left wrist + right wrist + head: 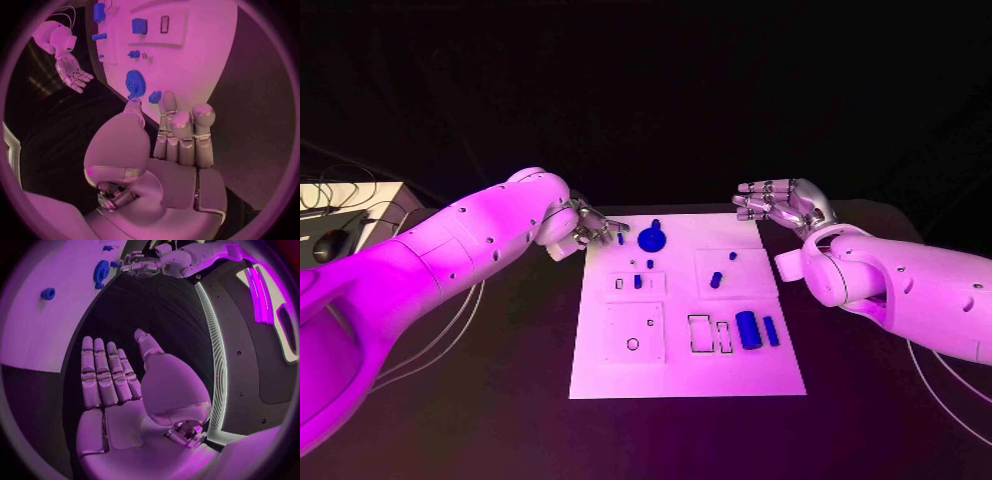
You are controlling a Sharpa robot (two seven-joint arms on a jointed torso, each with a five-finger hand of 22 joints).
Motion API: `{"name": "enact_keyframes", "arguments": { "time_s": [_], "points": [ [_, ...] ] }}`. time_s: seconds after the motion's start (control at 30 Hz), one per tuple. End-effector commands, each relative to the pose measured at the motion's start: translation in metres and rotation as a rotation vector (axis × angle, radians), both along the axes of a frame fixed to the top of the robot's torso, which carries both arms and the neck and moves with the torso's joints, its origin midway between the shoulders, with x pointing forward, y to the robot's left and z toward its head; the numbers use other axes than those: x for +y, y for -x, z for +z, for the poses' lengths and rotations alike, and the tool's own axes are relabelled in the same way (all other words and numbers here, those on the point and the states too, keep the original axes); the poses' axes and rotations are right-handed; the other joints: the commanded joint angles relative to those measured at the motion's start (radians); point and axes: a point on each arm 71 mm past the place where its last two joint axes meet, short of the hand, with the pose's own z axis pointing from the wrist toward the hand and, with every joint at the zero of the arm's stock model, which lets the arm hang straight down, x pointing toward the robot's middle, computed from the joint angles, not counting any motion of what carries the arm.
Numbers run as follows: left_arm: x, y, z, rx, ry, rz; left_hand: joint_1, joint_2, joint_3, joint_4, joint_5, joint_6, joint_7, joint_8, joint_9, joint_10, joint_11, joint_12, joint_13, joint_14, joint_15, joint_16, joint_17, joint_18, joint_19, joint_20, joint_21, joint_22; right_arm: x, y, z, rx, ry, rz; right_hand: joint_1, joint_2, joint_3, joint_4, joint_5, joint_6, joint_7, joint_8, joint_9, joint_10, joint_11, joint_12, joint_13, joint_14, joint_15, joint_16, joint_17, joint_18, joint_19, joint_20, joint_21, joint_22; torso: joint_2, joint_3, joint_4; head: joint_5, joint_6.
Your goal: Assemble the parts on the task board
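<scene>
The left hand [593, 228] is hovering at the task board's [687, 375] far left corner, part-open by a small blue part [154, 96] beside the blue gear [652, 238] — the right hand [783, 205] is hanging spread and empty off the board's far right corner above the desk [502, 420].
</scene>
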Motion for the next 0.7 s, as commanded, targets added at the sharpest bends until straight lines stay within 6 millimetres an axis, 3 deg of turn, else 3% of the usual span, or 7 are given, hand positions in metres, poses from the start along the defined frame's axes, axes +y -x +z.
{"name": "enact_keyframes", "arguments": {
  "time_s": [0.03,0.43,0.7],
  "points": [
    [-0.0033,-0.0005,0.0003,0.004,-0.003,-0.016,0.002,0.014,-0.001,-0.008,0.006,0.006,0.0,-0.004,0.001,0.008,-0.001,0.004,0.002,0.007,0.0,0.006,0.002,-0.012,0.005,0.0,0.005,0.001,0.0018,0.0002,0.0019,-0.015,-0.003,0.007,-0.001,0.001,0.004,0.001,0.007,0.005,0.0,-0.003,-0.001,-0.002,-0.002,0.003,-0.001,-0.005,-0.002,-0.006,-0.001,-0.001,-0.003,-0.003,0.003,-0.001,0.001,0.0001,-0.0012,-0.001,0.0],
    [-0.0036,-0.0028,-0.0016,0.003,-0.003,-0.011,0.007,0.04,-0.016,-0.053,0.006,0.007,0.001,-0.011,0.004,0.007,-0.001,0.004,0.003,0.007,0.001,0.003,0.002,-0.012,0.005,0.0,0.002,0.004,0.0027,0.0001,0.0039,-0.019,-0.004,0.009,-0.001,0.0,0.005,0.0,0.008,0.002,0.0,-0.003,-0.001,-0.002,-0.002,0.003,-0.001,-0.006,-0.002,-0.006,-0.001,-0.001,-0.003,-0.003,0.002,-0.001,0.0,0.0011,0.0,-0.008,-0.006],
    [-0.0071,-0.0026,-0.0009,0.005,0.006,-0.022,0.017,0.047,-0.013,-0.064,0.006,0.007,0.001,-0.012,0.004,0.006,-0.001,0.003,0.002,0.008,0.001,0.005,0.004,-0.012,0.005,0.001,0.001,0.005,0.0034,-0.0002,0.0044,-0.021,-0.004,0.01,-0.001,0.0,0.005,0.0,0.008,0.002,0.0,-0.003,-0.001,-0.002,-0.002,0.003,-0.001,-0.006,-0.002,-0.006,-0.001,-0.001,-0.003,-0.003,0.002,-0.001,-0.002,0.0003,0.001,-0.009,-0.009]
  ]
}}
